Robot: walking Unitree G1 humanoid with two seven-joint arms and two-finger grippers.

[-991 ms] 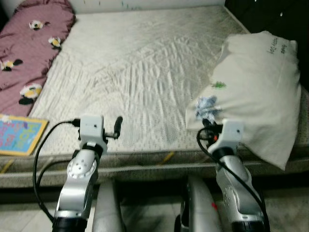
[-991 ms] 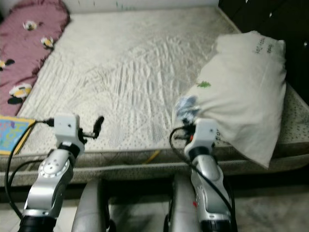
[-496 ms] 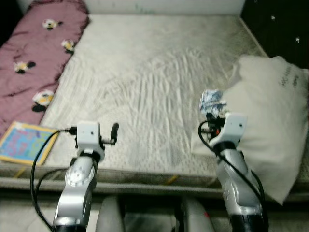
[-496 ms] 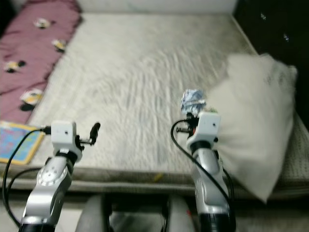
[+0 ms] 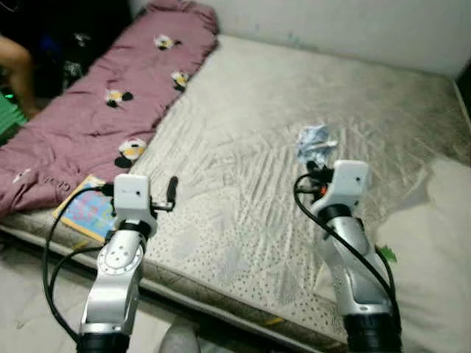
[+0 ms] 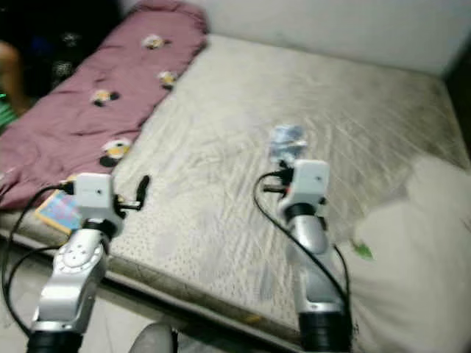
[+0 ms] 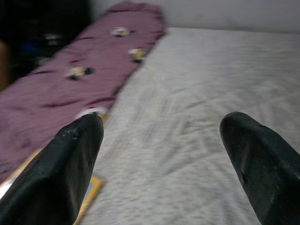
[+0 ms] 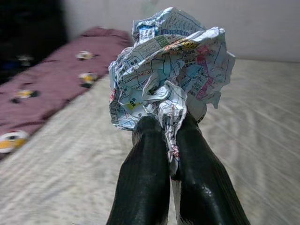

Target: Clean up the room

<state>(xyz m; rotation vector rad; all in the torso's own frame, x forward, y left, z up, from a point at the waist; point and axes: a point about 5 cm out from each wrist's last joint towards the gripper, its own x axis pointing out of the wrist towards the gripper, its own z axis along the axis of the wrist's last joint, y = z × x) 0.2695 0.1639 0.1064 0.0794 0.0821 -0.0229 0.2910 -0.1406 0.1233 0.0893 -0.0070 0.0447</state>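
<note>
left eye view: a bare mattress (image 5: 243, 140) runs from the near edge up to a pale wall. a maroon quilt (image 5: 103, 125) with small cartoon prints lies along the mattress's left edge, and a colourful book (image 5: 87, 215) sits at the near left corner, just below the quilt. a white pillow (image 5: 434, 279) rests at the near right corner. the right gripper (image 5: 315, 163) is raised above the middle of the mattress, right of centre, its fingers pinched tight on a crumpled paper wad (image 5: 313, 141) that stands up above the fingertips. the left gripper (image 5: 172, 191) hangs over the near left part of the mattress, close to the book, holding nothing.

right eye view: the same layout, slightly blurred; the paper wad (image 6: 285, 141) is held just beyond the right arm's white wrist block.

left wrist view: two black fingers (image 7: 75, 164) stand wide apart with nothing between them, the mattress and quilt lying beyond.

right wrist view: the two black fingers (image 8: 145, 187) press together, clamping the lower fold of the printed paper wad (image 8: 171, 65), which bunches out above them.
</note>
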